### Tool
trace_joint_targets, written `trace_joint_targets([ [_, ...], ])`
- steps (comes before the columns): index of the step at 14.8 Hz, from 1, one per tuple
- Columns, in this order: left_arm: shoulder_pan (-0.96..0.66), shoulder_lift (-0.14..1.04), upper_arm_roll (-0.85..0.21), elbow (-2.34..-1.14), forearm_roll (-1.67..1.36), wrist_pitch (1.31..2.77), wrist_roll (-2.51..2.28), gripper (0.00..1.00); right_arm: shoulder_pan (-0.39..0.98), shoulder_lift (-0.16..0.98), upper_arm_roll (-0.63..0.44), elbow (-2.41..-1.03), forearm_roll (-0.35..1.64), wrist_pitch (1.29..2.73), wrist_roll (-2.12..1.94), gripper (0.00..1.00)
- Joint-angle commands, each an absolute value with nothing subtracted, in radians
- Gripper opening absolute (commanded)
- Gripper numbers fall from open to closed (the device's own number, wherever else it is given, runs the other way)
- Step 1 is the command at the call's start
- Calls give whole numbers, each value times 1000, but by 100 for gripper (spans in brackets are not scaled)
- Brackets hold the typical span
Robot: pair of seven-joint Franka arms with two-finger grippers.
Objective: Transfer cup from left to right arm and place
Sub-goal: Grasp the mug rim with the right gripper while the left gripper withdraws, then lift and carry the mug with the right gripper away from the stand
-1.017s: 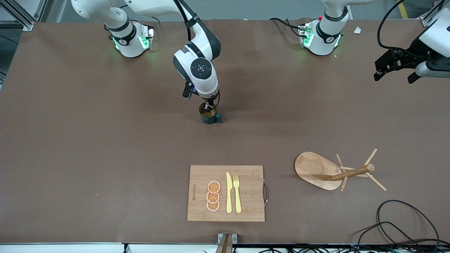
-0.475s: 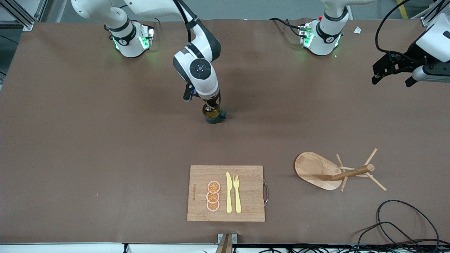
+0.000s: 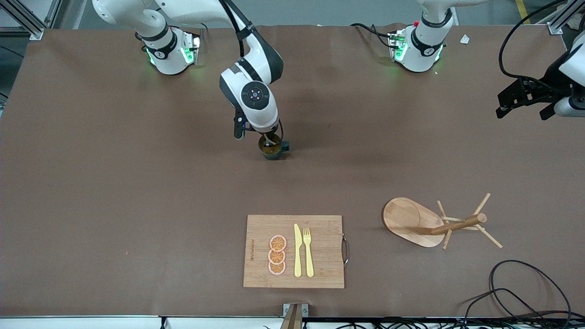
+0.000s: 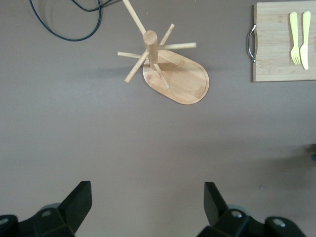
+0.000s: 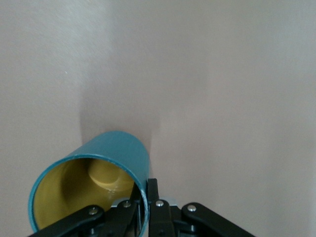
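The small dark teal mug with the tan-yellow inside (image 3: 273, 149) is already with the right arm: the right gripper (image 3: 269, 139) has its fingers pinched on the mug's rim (image 5: 143, 197) (one finger inside, one outside), over the bare brown table (image 3: 114, 183) near its middle. So I judge the grasp done and only the placing left, since the mug seems not yet let go. The left gripper (image 3: 525, 97) waits with fingers spread and nothing between them, over the left arm's end of the table.
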State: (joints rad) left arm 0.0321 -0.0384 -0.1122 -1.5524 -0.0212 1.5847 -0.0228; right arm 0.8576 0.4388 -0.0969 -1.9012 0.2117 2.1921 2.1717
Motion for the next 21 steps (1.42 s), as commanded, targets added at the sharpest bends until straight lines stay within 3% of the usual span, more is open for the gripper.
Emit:
trace_joint_targets([
  [1, 34, -15, -117, -1519, -11, 1577, -23, 100, 809, 370, -92, -1927, 221, 2145, 2007, 0],
  [15, 25, 14, -118, -1480, -11, 1578, 15, 100, 517, 324, -92, -1953, 126, 2092, 1074, 0],
  [21, 32, 21, -117, -1465, -2, 1578, 18, 100, 353, 246, -94, -2034, 124, 2089, 483, 0],
])
